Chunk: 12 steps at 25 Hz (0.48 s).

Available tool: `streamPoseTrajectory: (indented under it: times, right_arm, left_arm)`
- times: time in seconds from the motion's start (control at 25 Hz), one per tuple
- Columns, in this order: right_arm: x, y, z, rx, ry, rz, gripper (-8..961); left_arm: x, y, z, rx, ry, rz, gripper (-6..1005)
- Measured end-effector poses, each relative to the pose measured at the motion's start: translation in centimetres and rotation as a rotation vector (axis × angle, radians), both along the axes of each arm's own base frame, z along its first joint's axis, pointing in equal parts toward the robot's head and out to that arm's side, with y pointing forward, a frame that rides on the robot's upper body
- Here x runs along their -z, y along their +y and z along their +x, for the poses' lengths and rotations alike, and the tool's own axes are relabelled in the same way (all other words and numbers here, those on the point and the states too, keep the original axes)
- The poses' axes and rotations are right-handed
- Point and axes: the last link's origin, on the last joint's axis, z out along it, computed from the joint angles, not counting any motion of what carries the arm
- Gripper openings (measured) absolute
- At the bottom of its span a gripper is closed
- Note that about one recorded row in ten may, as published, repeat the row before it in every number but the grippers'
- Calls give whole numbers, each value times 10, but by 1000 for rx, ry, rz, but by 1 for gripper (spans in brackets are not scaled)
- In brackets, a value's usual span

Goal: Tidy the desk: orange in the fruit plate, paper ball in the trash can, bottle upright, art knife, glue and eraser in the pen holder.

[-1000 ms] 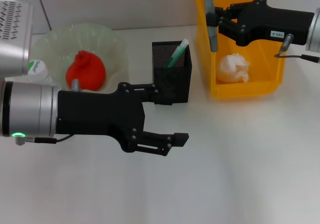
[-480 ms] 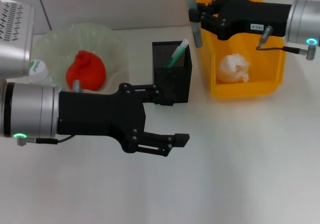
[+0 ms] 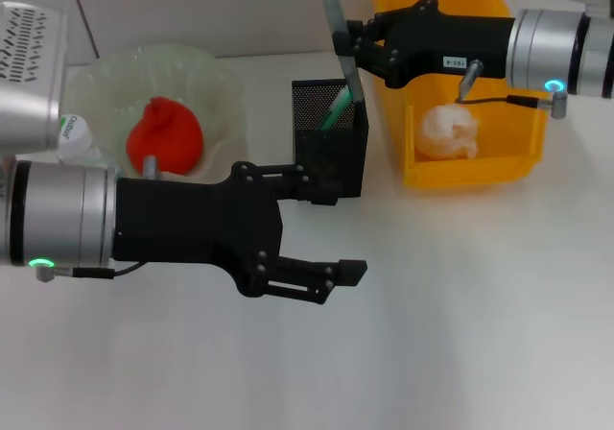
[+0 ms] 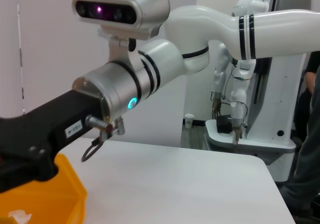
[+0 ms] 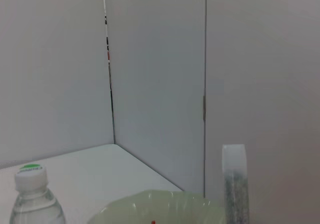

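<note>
The white desk (image 3: 460, 305) looks mostly tidied, judging by how things lie. The yellow trash can (image 3: 460, 94) at the far right holds the crumpled paper ball (image 3: 448, 130). The pale green fruit plate (image 3: 106, 75) at the far left holds the orange (image 3: 165, 137). Just beside that plate the bottle (image 3: 75, 138) stands upright with its cap on, and it shows the same way in the right wrist view (image 5: 35, 199). Between plate and can stands the black mesh pen holder (image 3: 328, 152), with a green-tipped stick, possibly the glue (image 3: 338, 107), leaning inside it. What seems left is the grey stick (image 3: 338, 29) in hand, likely the art knife, and the eraser, which I cannot find anywhere on the desk or in the holder. The right gripper (image 3: 353, 48) reaches in from the right, level, over the trash can's far left corner, its fingers closed on the grey stick, which hangs nearly upright with its lower end at the pen holder's mouth. The left gripper (image 3: 331, 274) is stretched out level above the bare desk in front of the pen holder, fingers wide apart and holding nothing, apparently idle.
</note>
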Motion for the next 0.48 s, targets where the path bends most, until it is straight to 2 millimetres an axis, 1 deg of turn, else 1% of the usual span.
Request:
streamPoseTrajectory:
  times: [0.12,0.48]
  right_arm:
    - [10,0,3,3,-10,-5,129]
    - [24,1,7,15,-29,0,129]
  left_arm:
    - [1,-1,1,3,-3,-6,845]
    - [4,-4,2,10,0,-20,845]
